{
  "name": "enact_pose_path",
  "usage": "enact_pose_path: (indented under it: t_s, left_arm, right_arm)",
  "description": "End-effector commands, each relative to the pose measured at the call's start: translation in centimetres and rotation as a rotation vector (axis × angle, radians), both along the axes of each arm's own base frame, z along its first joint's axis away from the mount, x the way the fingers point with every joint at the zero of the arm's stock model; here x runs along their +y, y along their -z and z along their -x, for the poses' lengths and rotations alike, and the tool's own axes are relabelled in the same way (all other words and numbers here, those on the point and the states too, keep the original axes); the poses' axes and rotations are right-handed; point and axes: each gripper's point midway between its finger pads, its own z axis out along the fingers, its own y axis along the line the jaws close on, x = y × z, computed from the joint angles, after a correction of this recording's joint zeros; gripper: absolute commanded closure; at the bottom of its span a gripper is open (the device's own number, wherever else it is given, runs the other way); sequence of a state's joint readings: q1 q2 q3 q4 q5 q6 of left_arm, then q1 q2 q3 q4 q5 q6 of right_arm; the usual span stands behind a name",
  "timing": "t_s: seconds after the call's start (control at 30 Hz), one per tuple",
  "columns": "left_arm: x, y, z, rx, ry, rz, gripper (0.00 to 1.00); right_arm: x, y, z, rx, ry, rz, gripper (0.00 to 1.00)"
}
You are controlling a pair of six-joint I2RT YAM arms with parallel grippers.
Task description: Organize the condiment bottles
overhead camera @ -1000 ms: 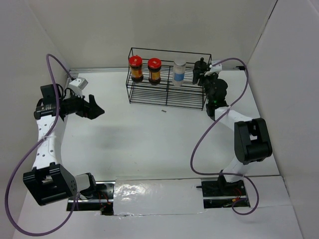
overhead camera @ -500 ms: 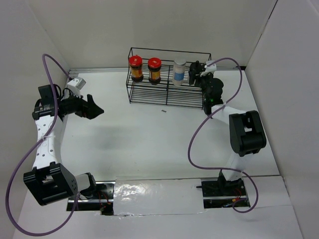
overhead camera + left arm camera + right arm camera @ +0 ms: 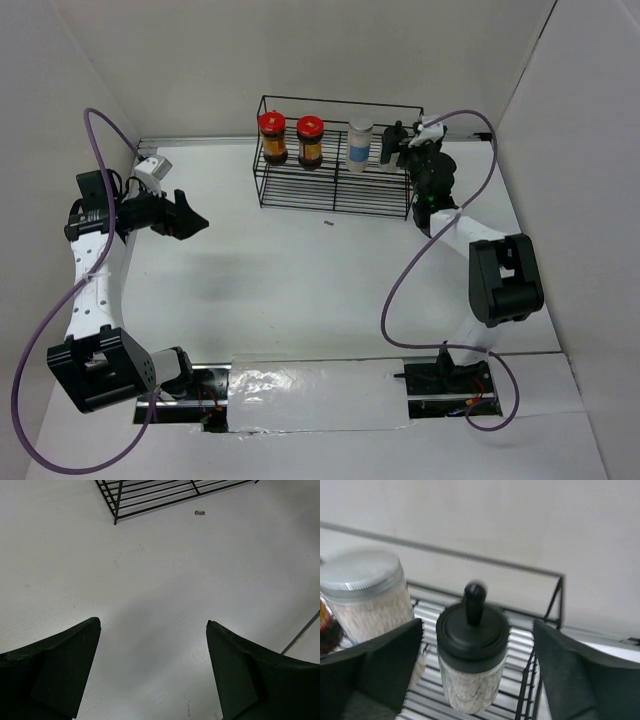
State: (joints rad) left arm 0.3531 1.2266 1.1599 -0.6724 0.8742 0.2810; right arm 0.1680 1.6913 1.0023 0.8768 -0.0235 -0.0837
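A black wire rack (image 3: 335, 190) stands at the back of the table. On it, left to right, are two brown jars with red lids (image 3: 272, 138) (image 3: 310, 142), a white bottle (image 3: 359, 145) and a pale bottle with a black cap (image 3: 396, 146). My right gripper (image 3: 408, 150) is at the rack's right end. In the right wrist view it (image 3: 477, 627) is open, with the black-capped bottle (image 3: 472, 670) upright between the jaws and a gap on each side. The white bottle (image 3: 367, 597) stands to its left. My left gripper (image 3: 192, 218) (image 3: 152, 624) hangs open and holds nothing.
A small dark speck (image 3: 328, 223) (image 3: 199, 513) lies on the white table just in front of the rack. The rack's front left corner (image 3: 116, 517) shows in the left wrist view. White walls close in the table on three sides.
My right gripper has opened and let go of the black-capped bottle, which now stands on the rack's right end. The left arm has hardly moved.
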Motion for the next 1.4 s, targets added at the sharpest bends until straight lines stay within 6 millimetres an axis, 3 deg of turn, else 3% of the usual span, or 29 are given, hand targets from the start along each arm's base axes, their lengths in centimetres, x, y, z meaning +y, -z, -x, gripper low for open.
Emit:
enact_pose_path:
  t_s: [0.0,0.23,0.27,0.3,0.33,0.37,0.43,0.47,0.57,0.6,0.63,0.77,0.9,1.13,1.37]
  left_arm:
    - [-0.5,-0.9,0.2,-0.027,0.021,0.029,0.01]
    - [-0.6,-1.7,0.3,-0.050,0.026,0.025,0.01]
    - [-0.5,-1.6,0.3,-0.046,0.017,0.020,0.01]
    - [-0.4,-1.5,0.3,-0.046,0.012,0.015,0.01]
    - [-0.3,-1.6,0.3,-0.048,0.003,0.010,0.01]
    - [0.0,-1.3,0.2,-0.041,-0.014,0.002,0.01]
    - [0.2,-0.9,0.2,-0.034,-0.035,-0.006,0.01]
    - [0.3,-0.7,0.2,-0.026,-0.048,-0.005,0.01]
    - [0.3,0.0,0.2,-0.009,-0.062,0.004,0.01]
    - [0.3,0.3,0.3,0.002,-0.069,0.010,0.01]
    - [0.3,0.4,0.3,0.007,-0.073,0.016,0.01]
    - [0.2,1.0,0.3,0.013,-0.083,0.018,0.01]
    - [0.0,1.6,0.4,0.025,-0.088,0.020,0.01]
    - [-0.9,2.4,0.9,0.041,-0.063,0.034,0.01]
    - [-1.2,2.4,1.0,0.038,-0.054,0.029,0.01]
  right_arm:
    - [-2.1,-7.5,1.9,-0.167,0.082,-0.015,0.00]
    - [-5.3,-11.0,4.6,-0.160,0.161,-0.020,0.00]
    - [-7.2,-11.4,5.0,-0.151,0.221,-0.041,0.00]
    - [-8.4,-10.3,5.2,-0.082,0.260,-0.077,0.00]
    - [-9.8,-11.4,6.2,-0.078,0.304,-0.114,0.00]
    - [-13.2,-11.0,6.7,-0.046,0.426,-0.180,0.00]
    - [-17.0,-8.8,8.2,0.084,0.559,-0.262,0.00]
    - [-19.6,-6.7,9.7,0.160,0.683,-0.304,0.00]
    - [-22.2,-3.3,11.8,0.262,0.814,-0.328,0.00]
    - [-22.6,-1.1,12.6,0.330,0.832,-0.319,0.00]
    - [-22.6,-0.1,12.9,0.361,0.832,-0.316,0.00]
    - [-20.6,4.3,13.8,0.513,0.751,-0.325,0.00]
    - [-19.3,6.3,14.4,0.564,0.714,-0.396,0.00]
    - [-19.6,6.7,15.2,0.586,0.798,-0.525,0.00]
    - [-19.3,5.6,15.2,0.558,0.776,-0.540,0.00]
